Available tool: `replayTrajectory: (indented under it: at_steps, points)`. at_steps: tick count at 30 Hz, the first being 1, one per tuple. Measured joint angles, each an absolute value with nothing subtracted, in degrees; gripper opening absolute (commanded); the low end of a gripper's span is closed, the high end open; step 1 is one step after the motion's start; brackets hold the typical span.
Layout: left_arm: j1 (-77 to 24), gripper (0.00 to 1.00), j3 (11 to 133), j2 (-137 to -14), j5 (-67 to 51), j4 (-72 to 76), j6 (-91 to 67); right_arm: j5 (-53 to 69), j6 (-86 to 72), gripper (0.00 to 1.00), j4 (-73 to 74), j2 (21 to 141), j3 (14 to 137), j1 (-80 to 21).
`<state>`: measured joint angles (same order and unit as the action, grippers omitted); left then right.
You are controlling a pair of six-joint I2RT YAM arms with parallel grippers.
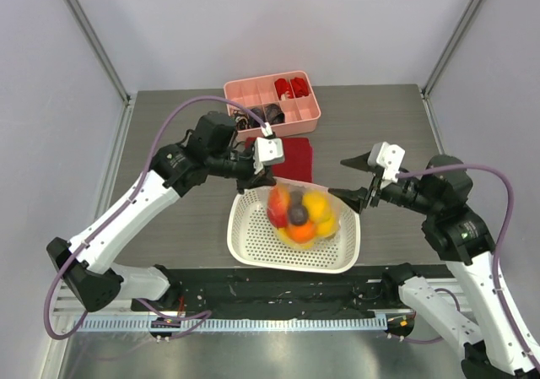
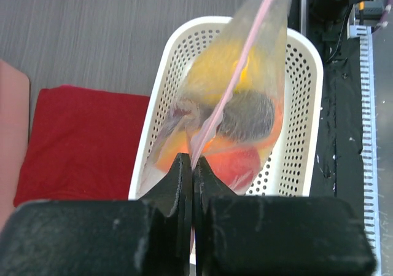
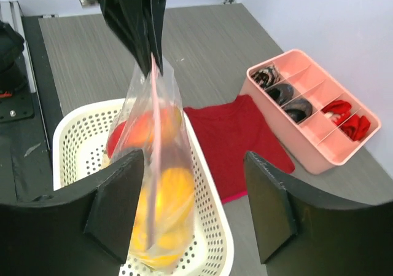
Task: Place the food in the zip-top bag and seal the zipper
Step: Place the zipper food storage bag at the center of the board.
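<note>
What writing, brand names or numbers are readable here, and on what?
None can be read. The bag, basket, pink tray and red cloth are plain; any marks on the left arm or right arm are too small to tell.

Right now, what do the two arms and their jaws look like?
The left arm and right arm have white links and black joints. A lilac cable loops along each. Each wrist carries a small white block. The jaws are black and tapered.
</note>
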<state>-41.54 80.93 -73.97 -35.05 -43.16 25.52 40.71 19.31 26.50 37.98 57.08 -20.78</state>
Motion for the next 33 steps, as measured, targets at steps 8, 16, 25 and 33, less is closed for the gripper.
replayTrajectory:
  at_steps: [8,16,25,33]
  points:
    - [-44.16,0.00,86.32,-76.25,-34.74,-43.75,22.59,45.23,22.44,0.70,32.25,47.94,71.42,-20.78]
    - [-46.44,0.00,89.65,-78.98,-32.93,-45.23,20.75,49.63,19.22,0.68,35.53,53.95,73.36,-22.96]
    - [-46.44,0.00,90.87,-81.14,-31.09,-46.54,19.03,44.62,16.62,0.59,40.80,57.39,74.46,-32.18]
    - [-46.46,0.00,90.98,-81.17,-31.03,-46.59,18.24,34.70,19.33,0.25,44.93,60.71,74.54,-34.13]
